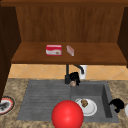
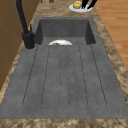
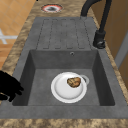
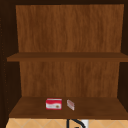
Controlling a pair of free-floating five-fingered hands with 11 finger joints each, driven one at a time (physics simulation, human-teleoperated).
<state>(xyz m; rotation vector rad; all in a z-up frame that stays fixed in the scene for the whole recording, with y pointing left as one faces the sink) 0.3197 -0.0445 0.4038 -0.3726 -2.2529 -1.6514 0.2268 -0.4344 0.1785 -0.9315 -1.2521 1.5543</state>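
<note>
Wooden cabinet [image 4: 67,32] above a granite worktop [image 3: 15,57] with grey sink [image 1: 45,97]. Red ball [image 1: 67,114] at the sink's front edge. White plate [image 3: 65,91] in the basin, brown food lump [image 3: 74,82] on it. Left hand [image 1: 74,77] by the tap [image 1: 68,73], fingers curled on a small tan thing [image 1: 73,83]. Right hand [image 1: 117,104] over the sink's right rim, fingers curled, empty.

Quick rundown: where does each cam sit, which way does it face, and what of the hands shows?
Front: faces sink and shelf; left hand by faucet, right hand at basin's right.
Left side: looks along sink from its left; plate in the basin.
Right side: opposite; a hand at basin rim.
Upper: faces shelves, red box.
Front and upper share the box.
</note>
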